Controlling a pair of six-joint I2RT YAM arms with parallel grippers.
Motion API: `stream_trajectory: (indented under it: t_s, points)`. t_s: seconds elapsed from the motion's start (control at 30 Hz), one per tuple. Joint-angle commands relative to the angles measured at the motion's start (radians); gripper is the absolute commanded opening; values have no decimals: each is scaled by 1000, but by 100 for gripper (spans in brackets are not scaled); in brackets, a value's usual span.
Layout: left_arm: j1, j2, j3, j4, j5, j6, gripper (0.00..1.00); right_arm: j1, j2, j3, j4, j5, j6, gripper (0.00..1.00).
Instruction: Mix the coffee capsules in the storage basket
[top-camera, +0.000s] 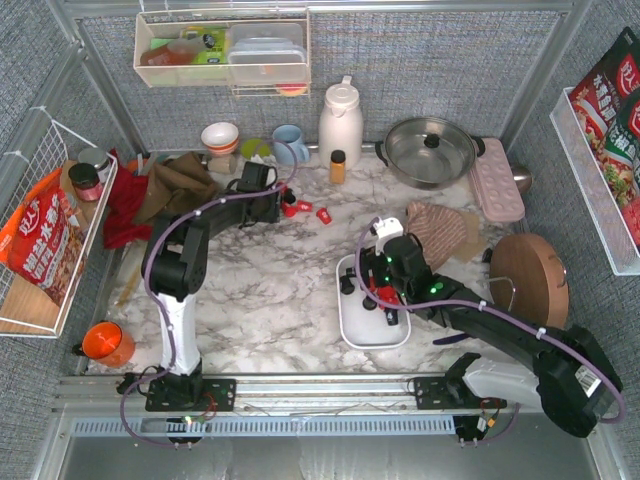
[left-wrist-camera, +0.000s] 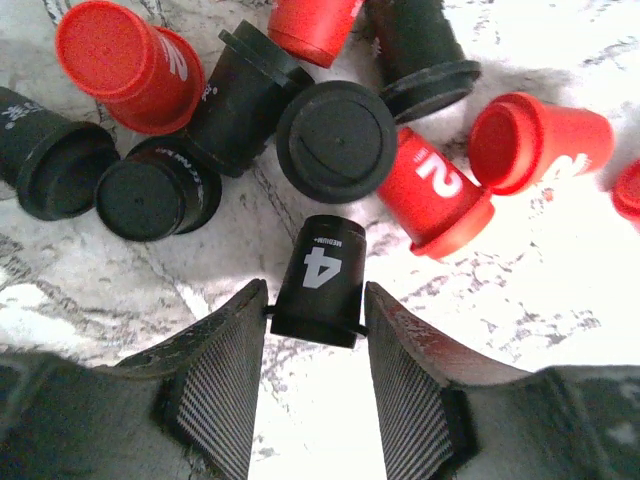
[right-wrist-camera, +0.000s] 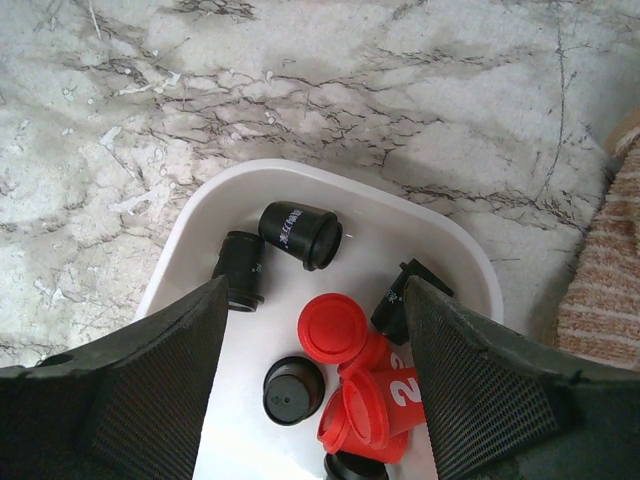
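Observation:
Red and black coffee capsules (left-wrist-camera: 335, 140) lie in a loose heap on the marble at the back of the table, next to my left gripper (top-camera: 284, 206). In the left wrist view my left gripper (left-wrist-camera: 315, 325) is closing its fingertips on either side of the rim of a black capsule marked 4 (left-wrist-camera: 322, 275), which lies on the table. The white storage basket (top-camera: 372, 336) sits at centre front. My right gripper (top-camera: 380, 290) hangs wide open above it. In the right wrist view the basket (right-wrist-camera: 300, 172) holds several black and red capsules (right-wrist-camera: 345, 335) between my open fingers (right-wrist-camera: 150, 400).
A white thermos (top-camera: 340, 122), amber bottle (top-camera: 338, 166), blue mug (top-camera: 289, 143) and steel pot (top-camera: 430, 150) stand along the back. A pink box (top-camera: 497, 180), striped cloth (top-camera: 440, 232) and round wooden board (top-camera: 530, 278) are to the right. Cloths (top-camera: 180, 185) and a wire rack (top-camera: 40, 230) are to the left.

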Motion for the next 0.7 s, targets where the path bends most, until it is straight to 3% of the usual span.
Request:
stream_trajectory:
  t_s: [0.0,0.37,0.53,0.67]
  points:
    - [-2,-70,-38,56,25,16,51,0,-19,-4,23,3,25,75]
    - [-2,-278,-205,262,104,21,48,-1,-105,18,-70,5,39,75]
    - [-4,-442,-397,547,315,36,47,-1,-159,43,-115,2,51,75]
    - [-28,-562,-617,924,477,73,43,-1,-203,64,-136,-25,75,75]
